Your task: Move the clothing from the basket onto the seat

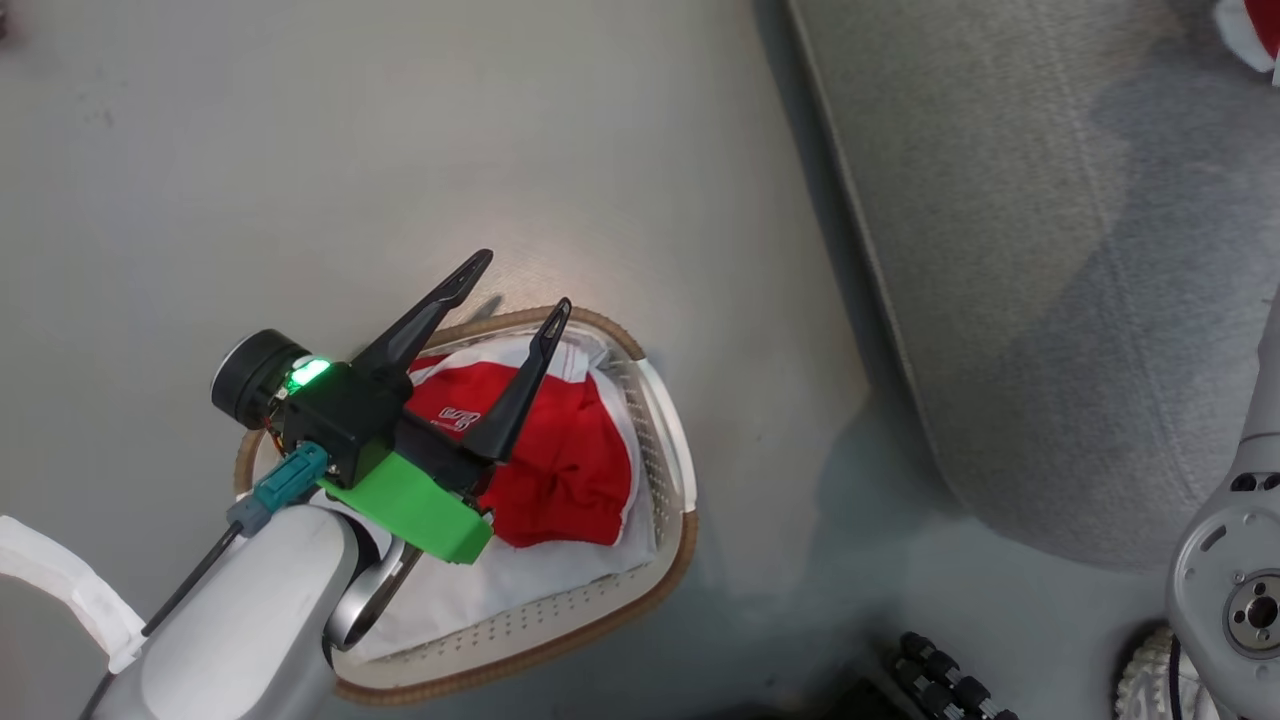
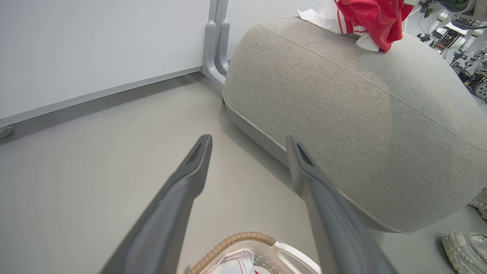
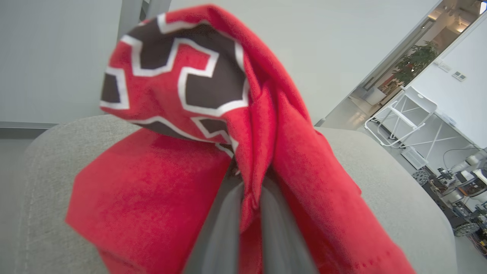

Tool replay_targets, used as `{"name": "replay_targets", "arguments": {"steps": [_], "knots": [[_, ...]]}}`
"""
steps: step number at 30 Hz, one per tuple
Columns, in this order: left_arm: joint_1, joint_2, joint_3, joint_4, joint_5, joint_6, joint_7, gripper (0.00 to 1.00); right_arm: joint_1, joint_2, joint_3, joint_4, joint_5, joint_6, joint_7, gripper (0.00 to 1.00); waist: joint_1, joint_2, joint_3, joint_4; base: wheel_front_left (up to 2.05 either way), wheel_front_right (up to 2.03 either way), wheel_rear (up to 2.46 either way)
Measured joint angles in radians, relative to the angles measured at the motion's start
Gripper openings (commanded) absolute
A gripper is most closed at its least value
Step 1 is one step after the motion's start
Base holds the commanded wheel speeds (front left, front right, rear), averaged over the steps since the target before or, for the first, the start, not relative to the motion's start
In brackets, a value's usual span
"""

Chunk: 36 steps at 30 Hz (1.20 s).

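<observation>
Clothing [image 3: 266, 152] clamped by right gripper [image 3: 249, 198] in wrist view, more in basket [image 1: 660, 445]

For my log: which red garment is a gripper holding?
The numbered garment, pinched by the right gripper over the seat; the logo garment lies free in the basket below the open left gripper.

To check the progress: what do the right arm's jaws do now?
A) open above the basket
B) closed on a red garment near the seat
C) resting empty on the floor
B: the right wrist view shows the jaws closed on the red garment, the grey seat behind it.
</observation>
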Motion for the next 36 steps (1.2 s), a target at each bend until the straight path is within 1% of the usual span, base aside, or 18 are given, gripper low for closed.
{"name": "replay_targets", "arguments": {"steps": [1,2,3,8,12,13,15,17,19,21,28,30,36], "knots": [[0.001,0.0,0.0,0.005,-0.001,0.0,0.0,1.0,0.006,0.004,-0.024,0.009,-0.006,0.0,-0.007,0.07,0.0,0.0,0.008,0.011,0.0,0.0,0.0],[0.001,0.0,-0.001,0.009,-0.002,0.0,0.0,1.0,0.012,0.007,-0.041,0.016,-0.007,0.0,-0.02,0.45,0.0,0.0,0.012,0.02,0.0,0.0,0.0],[0.002,-0.001,-0.003,0.011,-0.002,0.0,0.0,1.0,0.022,0.01,-0.066,0.022,-0.016,0.0,-0.031,1.0,0.0,0.0,0.016,0.03,0.0,0.0,0.0],[0.016,-0.024,0.002,0.028,-0.009,0.0,0.0,1.0,0.089,0.018,-0.143,0.047,-0.041,0.0,-0.069,1.0,-0.0001,0.0,-0.004,0.054,0.0,0.0,0.0],[0.051,-0.053,0.027,0.056,-0.014,0.0,0.0,1.0,0.148,0.019,-0.157,0.063,-0.039,0.0,-0.093,1.0,-0.0001,0.0,-0.046,0.058,0.0,0.0,0.0],[0.061,-0.061,0.036,0.063,-0.019,0.0,0.0,1.0,0.162,0.02,-0.151,0.065,-0.033,0.0,-0.094,1.0,-0.0001,0.0,-0.057,0.058,0.0,0.0,0.0],[0.079,-0.078,0.051,0.081,-0.026,0.0,0.0,1.0,0.188,0.024,-0.141,0.076,0.035,0.0,-0.097,1.0,-0.0001,0.0,-0.089,0.055,0.0,0.0,0.0],[0.093,-0.093,0.073,0.097,-0.026,0.0,0.0,1.0,0.224,0.023,-0.088,0.057,0.072,0.0,-0.098,1.0,-0.0003,0.0,-0.12,0.052,0.0,0.0,0.0],[0.106,-0.104,0.094,0.119,-0.025,0.0,0.0,1.0,0.271,0.024,-0.055,0.037,0.131,0.0,-0.099,1.0,-0.0003,0.0,-0.154,0.049,0.0,0.0,0.0],[0.121,-0.117,0.111,0.133,-0.023,0.0,0.0,1.0,0.326,0.023,-0.015,0.019,0.165,0.0,-0.098,1.0,-0.0003,0.0,-0.185,0.049,0.0,0.0,0.0],[0.175,-0.153,0.176,0.186,-0.007,0.0,0.0,1.0,0.471,0.023,0.189,-0.032,0.287,0.0,-0.099,1.0,-0.0003,0.0,-0.296,0.06,0.0,0.0,0.0],[0.192,-0.165,0.193,0.202,-0.001,0.0,0.0,1.0,0.507,0.029,0.233,-0.041,0.321,0.0,-0.099,1.0,-0.0003,0.0,-0.324,0.067,0.0,0.0,0.0],[0.245,-0.195,0.305,0.255,0.033,0.0,0.0,1.0,0.58,0.027,0.396,-0.057,0.438,0.0,-0.099,1.0,-0.0004,0.0,-0.403,0.105,0.0,0.0,0.0]]}}
